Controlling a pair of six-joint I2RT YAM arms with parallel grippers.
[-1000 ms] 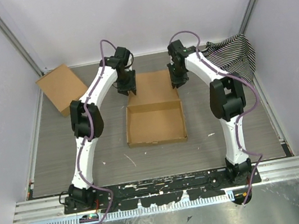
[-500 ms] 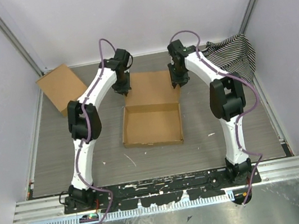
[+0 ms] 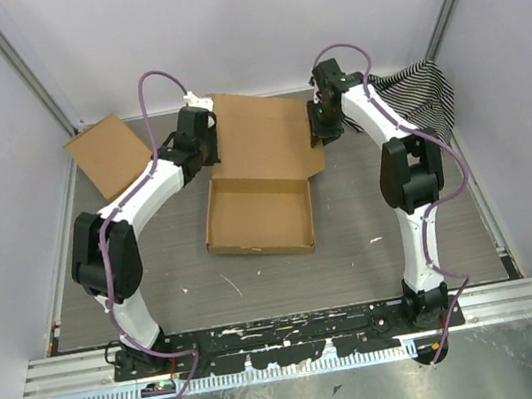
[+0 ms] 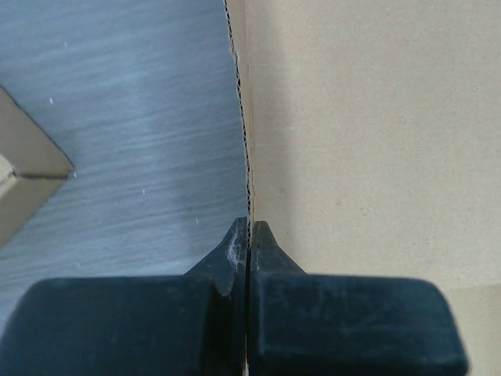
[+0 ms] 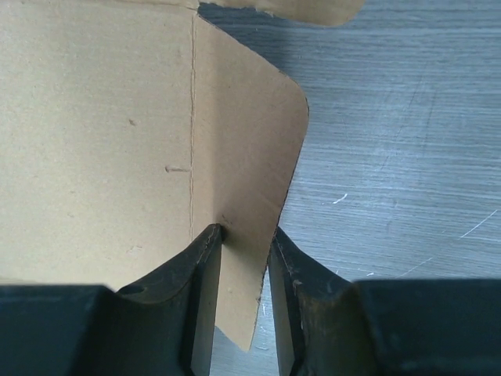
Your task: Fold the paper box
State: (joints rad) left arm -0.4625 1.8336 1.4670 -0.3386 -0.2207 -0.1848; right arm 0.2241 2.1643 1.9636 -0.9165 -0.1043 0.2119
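Grey wood-grain tabletop (image 3: pixel 399 209), pale walls all round. The paper box (image 3: pixel 256 150) sits in the middle of it, with the tray's walls raised on the near side and the lid panel tilted up toward the far wall. My left pincer (image 4: pixel 249 229) is pinched tight on the lid's left edge, that arm reaching forward with its elbow bowed outward. My right pincer (image 5: pixel 244 247) straddles the lid's rounded right flap, fingers apart, the arm arched up and over. A plain cardboard rectangle (image 3: pixel 109 155) lies far left. A striped cloth (image 3: pixel 419 94) is bunched far right.
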